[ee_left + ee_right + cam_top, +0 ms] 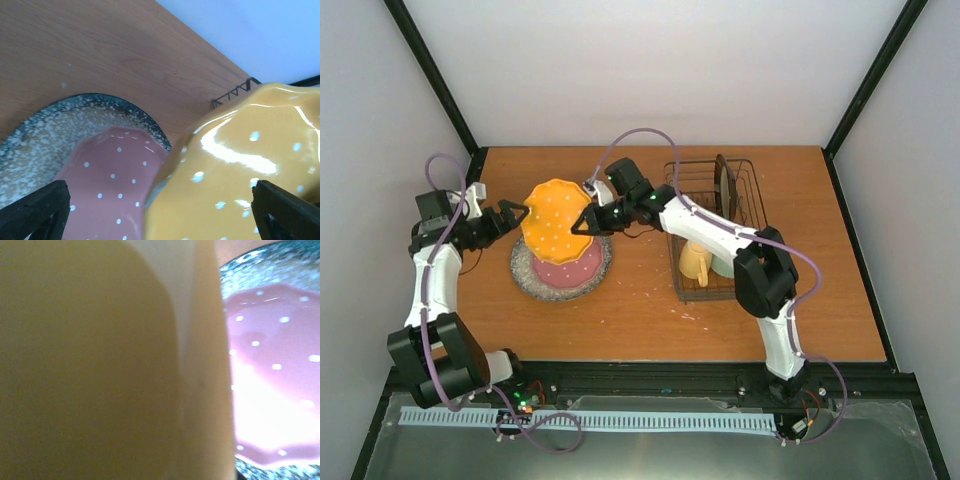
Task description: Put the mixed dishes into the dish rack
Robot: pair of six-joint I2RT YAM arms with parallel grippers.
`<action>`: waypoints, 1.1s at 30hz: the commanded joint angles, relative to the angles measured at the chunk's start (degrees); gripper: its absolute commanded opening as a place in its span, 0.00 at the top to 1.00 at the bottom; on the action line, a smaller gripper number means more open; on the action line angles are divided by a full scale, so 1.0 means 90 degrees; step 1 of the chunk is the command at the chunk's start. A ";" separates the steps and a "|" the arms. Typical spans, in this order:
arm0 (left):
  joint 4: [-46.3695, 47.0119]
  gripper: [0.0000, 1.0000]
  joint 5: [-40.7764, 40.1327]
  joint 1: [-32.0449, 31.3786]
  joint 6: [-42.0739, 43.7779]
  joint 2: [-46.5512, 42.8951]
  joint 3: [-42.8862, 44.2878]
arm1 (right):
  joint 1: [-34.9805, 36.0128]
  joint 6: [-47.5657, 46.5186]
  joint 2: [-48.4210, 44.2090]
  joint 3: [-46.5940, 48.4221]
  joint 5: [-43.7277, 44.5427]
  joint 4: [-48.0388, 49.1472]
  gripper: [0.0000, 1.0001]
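An orange plate with white dots (555,215) is held tilted above a pink dotted plate (570,268), which lies on a grey speckled plate (530,272). My right gripper (584,222) is shut on the orange plate's right rim. That plate (100,365) fills most of the right wrist view and hides the fingers. My left gripper (517,218) is open at the plate's left rim. In the left wrist view its fingers (35,210) stand wide apart around the rim of the orange plate (240,170). The dark wire dish rack (750,185) stands to the right.
The rack holds an upright dark plate (725,185), a yellow mug (695,262) and a pale mug (723,266). A rack corner (230,95) shows in the left wrist view. The pink plate (110,185) and the speckled plate (50,130) lie below the left gripper.
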 commanded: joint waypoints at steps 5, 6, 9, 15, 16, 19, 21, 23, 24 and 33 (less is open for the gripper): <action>0.0758 0.00 -0.2127 -0.0012 -0.0464 -0.1453 0.0124 | -0.0043 -0.0753 -0.1964 -0.0024 0.2912 -0.0416 0.97; 0.0911 0.00 -0.2389 -0.0013 -0.0513 -0.1779 0.0032 | -0.0047 -0.0815 -0.2126 -0.0031 0.3343 -0.0515 0.97; 0.1145 0.00 -0.2882 -0.0013 -0.0548 -0.2206 -0.0192 | -0.0053 -0.0889 -0.2570 -0.0048 0.4759 -0.0873 0.97; 0.0908 0.00 -0.2933 -0.0015 -0.0271 -0.1945 -0.0280 | -0.0053 -0.0685 -0.2980 -0.0029 0.7553 -0.1985 0.97; 0.0912 0.00 -0.2926 -0.0008 -0.0248 -0.1895 -0.0321 | -0.0060 -0.0630 -0.2980 -0.0055 0.7928 -0.2176 0.97; 0.0998 0.00 -0.2932 -0.0017 -0.0218 -0.1894 -0.0410 | -0.0063 -0.0332 -0.3036 -0.0340 0.8693 -0.2529 0.97; 0.1049 0.00 -0.2972 -0.0016 -0.0171 -0.1923 -0.0442 | -0.0084 -0.0110 -0.3124 -0.0635 0.9061 -0.2626 0.97; 0.1045 0.00 -0.3039 -0.0012 -0.0102 -0.1917 -0.0428 | -0.0138 0.0132 -0.3169 -0.0857 0.9338 -0.2767 0.97; 0.1038 0.00 -0.3052 -0.0017 -0.0076 -0.1894 -0.0422 | -0.0182 0.0173 -0.3193 -0.1004 0.9376 -0.2784 0.97; 0.1125 0.00 -0.2981 -0.0013 -0.0053 -0.1809 -0.0472 | -0.0692 0.0382 -0.3198 -0.1709 0.9450 -0.2907 0.97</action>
